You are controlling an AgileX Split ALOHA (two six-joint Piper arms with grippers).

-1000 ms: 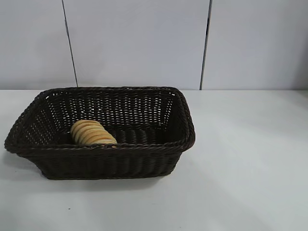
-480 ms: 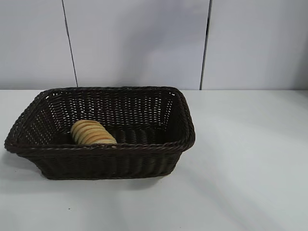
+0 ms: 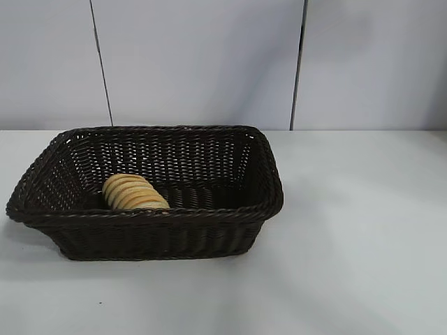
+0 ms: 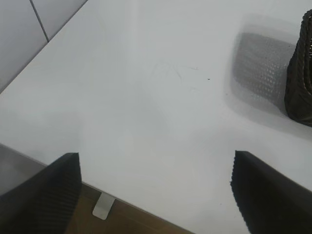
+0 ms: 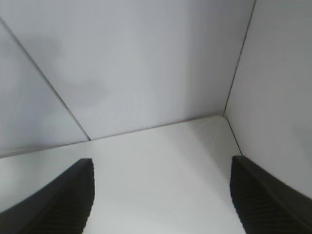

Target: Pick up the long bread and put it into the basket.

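Note:
The long bread (image 3: 135,192), a ridged golden-tan loaf, lies inside the dark brown wicker basket (image 3: 150,216) near its front left part, with only its upper half showing over the rim. Neither arm appears in the exterior view. In the left wrist view my left gripper (image 4: 155,168) hangs open over bare white table near the table's edge, with a corner of the basket (image 4: 301,73) far off. In the right wrist view my right gripper (image 5: 161,170) stands open over bare table, facing the wall corner, with nothing between its fingers.
The white table (image 3: 363,230) stretches to the right of the basket and in front of it. A white panelled wall (image 3: 202,63) closes the back. The table's edge and a small metal bracket (image 4: 103,205) show below the left gripper.

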